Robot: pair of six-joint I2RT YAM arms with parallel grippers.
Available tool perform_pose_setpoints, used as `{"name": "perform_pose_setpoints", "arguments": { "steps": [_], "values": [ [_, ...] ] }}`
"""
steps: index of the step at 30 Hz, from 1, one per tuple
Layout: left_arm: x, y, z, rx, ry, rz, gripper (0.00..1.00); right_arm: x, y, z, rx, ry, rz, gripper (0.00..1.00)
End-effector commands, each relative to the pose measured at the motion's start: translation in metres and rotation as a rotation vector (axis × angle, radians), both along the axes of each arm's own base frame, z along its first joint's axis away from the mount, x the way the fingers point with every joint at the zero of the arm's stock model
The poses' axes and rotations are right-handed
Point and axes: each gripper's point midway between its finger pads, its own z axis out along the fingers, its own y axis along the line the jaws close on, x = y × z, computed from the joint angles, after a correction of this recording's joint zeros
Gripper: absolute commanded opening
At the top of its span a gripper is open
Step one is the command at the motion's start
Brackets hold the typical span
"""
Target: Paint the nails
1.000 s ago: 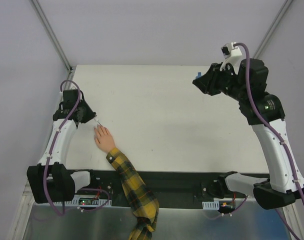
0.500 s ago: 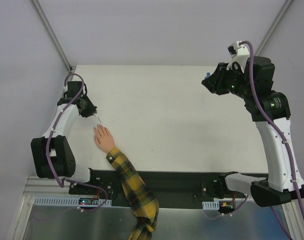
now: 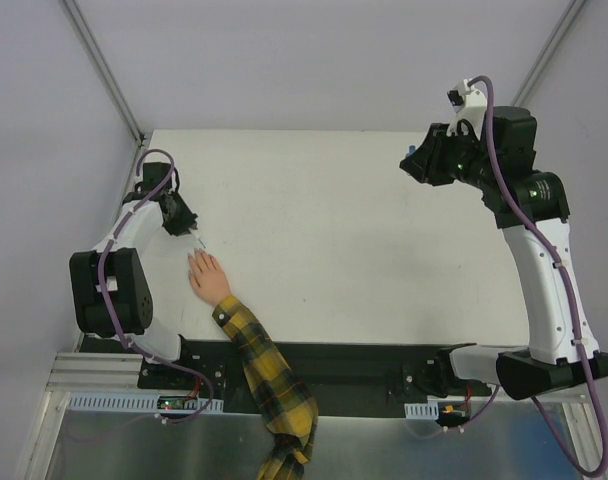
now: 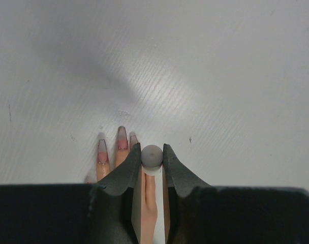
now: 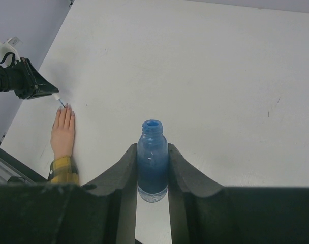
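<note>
A small peach hand with a yellow-and-black plaid sleeve lies flat at the table's left. My left gripper is shut on a thin brush with a grey round cap. The brush tip sits at the fingertips. In the left wrist view, three long nails point away, greyish at the tips and pink at the base, left of the jaws. One finger lies under the brush. My right gripper is raised at the far right, shut on an open bottle of blue polish.
The white table ends at its left edge close to the hand. A black rail runs along the near edge by the arm bases. Grey walls stand behind and to both sides.
My left arm's elbow has moved toward the back while the brush tip stayed at the fingertips. My right gripper has shifted a little right with the bottle.
</note>
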Motion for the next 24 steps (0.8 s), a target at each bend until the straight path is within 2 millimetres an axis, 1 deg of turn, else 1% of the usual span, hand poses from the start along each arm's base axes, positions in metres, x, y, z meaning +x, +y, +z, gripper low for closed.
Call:
{"name": "perform_pose_setpoints", "arguments": {
  "steps": [1, 7, 12, 24],
  "values": [
    [0.009, 0.007, -0.001, 0.021, -0.020, 0.000, 0.00, -0.001, 0.004, 0.012, 0.022, -0.025, 0.031, 0.00],
    [0.012, 0.014, -0.006, 0.057, -0.004, -0.010, 0.00, 0.004, 0.006, 0.010, 0.030, -0.015, 0.034, 0.00],
    [0.017, 0.015, -0.010, 0.054, 0.005, -0.006, 0.00, 0.007, 0.006, 0.007, 0.032, -0.003, 0.035, 0.00],
    [0.021, 0.021, -0.011, 0.057, 0.008, 0.001, 0.00, 0.014, 0.008, 0.005, 0.046, 0.017, 0.036, 0.00]
  ]
}}
